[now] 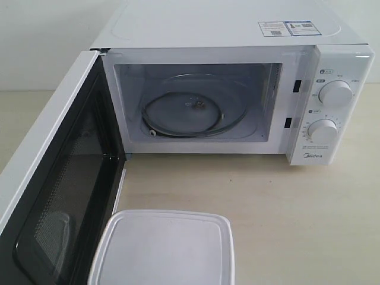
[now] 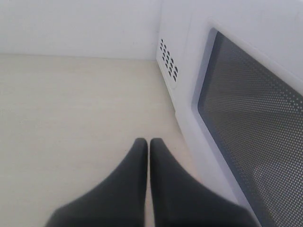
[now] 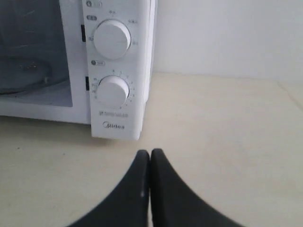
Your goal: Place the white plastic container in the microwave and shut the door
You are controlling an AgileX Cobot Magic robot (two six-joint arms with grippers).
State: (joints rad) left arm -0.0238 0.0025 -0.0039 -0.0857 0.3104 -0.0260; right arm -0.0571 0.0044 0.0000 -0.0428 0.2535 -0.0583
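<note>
While the door [image 1: 56, 172] stands swung wide on the left of the exterior view, its black inner frame turned toward the cavity, the mouth of the microwave [image 1: 225, 27] is fully exposed, with the glass turntable [image 1: 190, 107] lying bare and flat inside. The white plastic container [image 1: 163, 249] sits lid-on on the table [image 1: 285, 214], in front of the microwave at the near edge of the view. Its left rim is just beside the door's lower edge; whether the two touch I cannot tell. A strip of bare table lies between the container's far edge and the microwave's front sill. To its right the tabletop runs open, past the panel with the two knobs [image 1: 334, 93].

The left gripper [image 2: 149, 142] has its black fingers pressed together tip to tip, gripping nothing. It hangs over bare table just beside the door's outer face and its dark window [image 2: 255, 142]. The right gripper [image 3: 150, 152] is likewise closed on nothing, poised over the table near the lower corner of the knob panel. Clear tabletop stretches from there to the wall [image 3: 227, 33].
</note>
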